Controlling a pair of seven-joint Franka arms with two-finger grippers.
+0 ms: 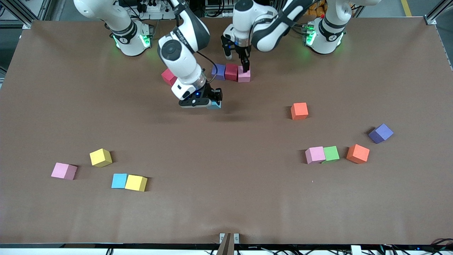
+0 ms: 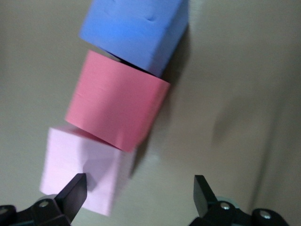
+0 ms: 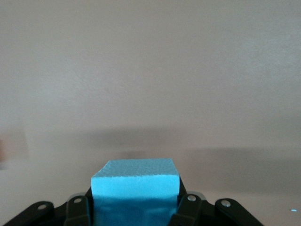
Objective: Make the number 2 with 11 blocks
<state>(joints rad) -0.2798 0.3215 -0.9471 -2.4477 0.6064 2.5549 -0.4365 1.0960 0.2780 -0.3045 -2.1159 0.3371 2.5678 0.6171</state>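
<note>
Front view: three blocks sit in a touching row near the arm bases, a purple block [image 1: 219, 71], a red block [image 1: 231, 72] and a pink block [image 1: 244, 75]. Left gripper [image 1: 240, 62] hangs just above the pink block, fingers [image 2: 73, 194] spread wide, gripping nothing. Right gripper [image 1: 212, 101] pinches a light blue block [image 3: 135, 193] well above the table [image 1: 226, 212], nearer the camera than the row. Another red block [image 1: 167, 77] lies partly hidden beside the right arm. Loose blocks in yellow, pink, light blue, orange, green and purple lie scattered nearer the camera.
</note>
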